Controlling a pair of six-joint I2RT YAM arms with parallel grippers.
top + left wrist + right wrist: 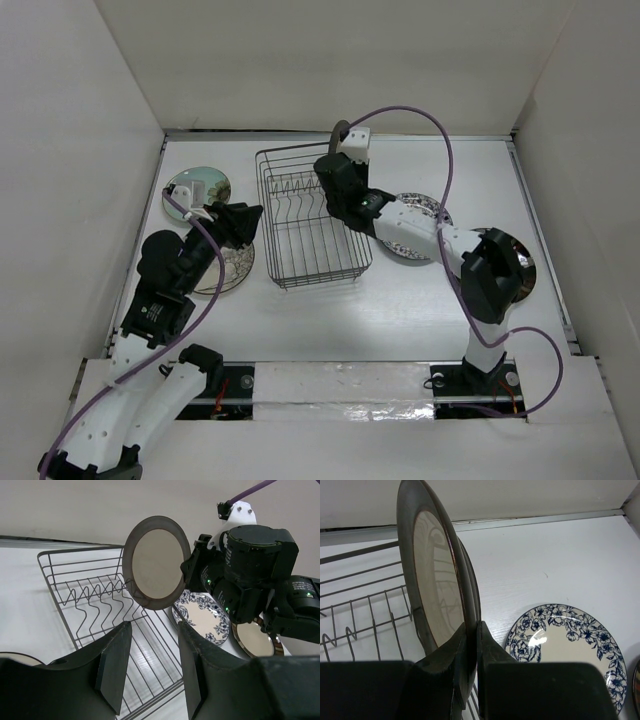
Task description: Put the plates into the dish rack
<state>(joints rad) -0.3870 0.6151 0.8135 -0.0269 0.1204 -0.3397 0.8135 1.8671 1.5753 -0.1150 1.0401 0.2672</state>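
We're mid-load: right gripper [471,630] is clamping the dark-rimmed plate [157,562] by its rim, upright, at the dish rack's [320,250] corner; prongs [100,602] sitting below-left of the claw. Next we're needing a straight drop between two prongs. Left gripper [154,647] is gaping, empty. Fingers [440,675] are hiding the gripped edge; target slot unclear.

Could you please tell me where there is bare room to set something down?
The widest bare patch of table is the near strip in front of the dish rack. The far right corner beyond the blue-floral plate is also free. Beside the rack, plates and arms crowd both sides.
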